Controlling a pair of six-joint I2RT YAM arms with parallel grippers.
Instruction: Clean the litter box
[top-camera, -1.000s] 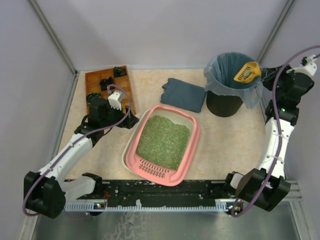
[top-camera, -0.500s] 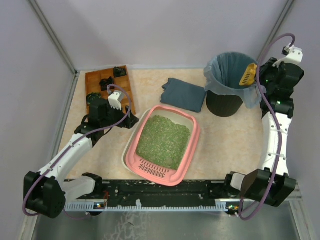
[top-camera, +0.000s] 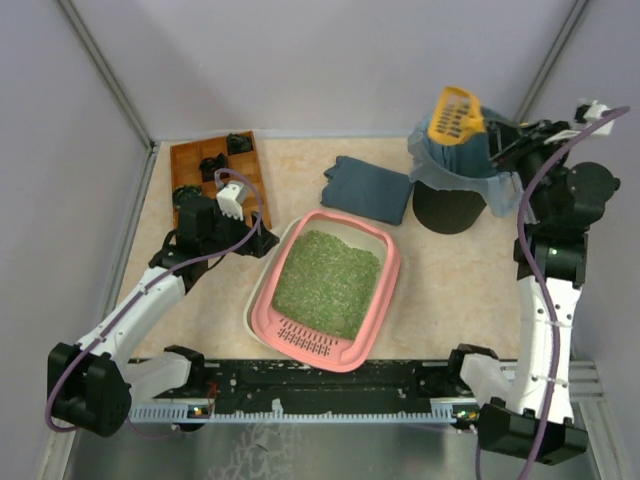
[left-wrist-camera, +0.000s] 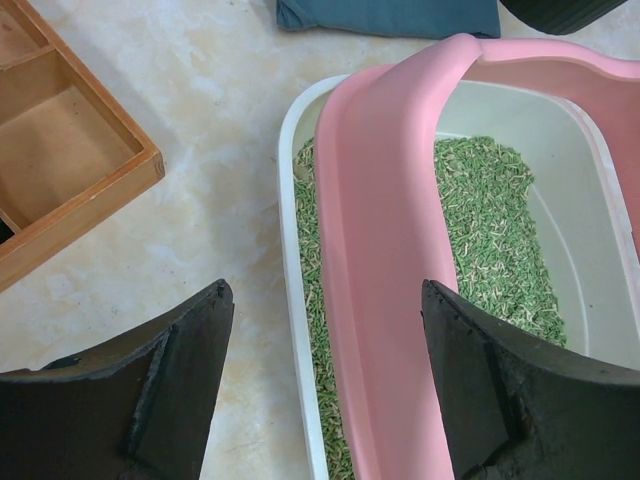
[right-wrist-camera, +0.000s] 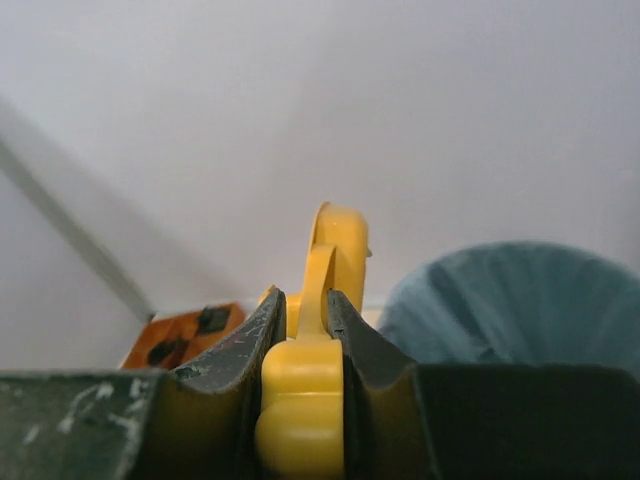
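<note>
Above the bin (top-camera: 450, 205), the scoop (top-camera: 455, 115) has swung upright (load apparently dumped), clamped in the right gripper (right-wrist-camera: 305, 312); the left gripper (left-wrist-camera: 325, 300) gapes astride the litter box (top-camera: 382, 300) rim.

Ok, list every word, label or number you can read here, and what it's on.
None readable. The litter box, yellow scoop, bin, grey cloth and wooden tray carry no visible print.
White specks on the black rail at the near edge are too small to read.

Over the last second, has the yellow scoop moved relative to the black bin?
Yes. The yellow scoop has shifted leftward, from the right side of the black bin to its far rim.
</note>
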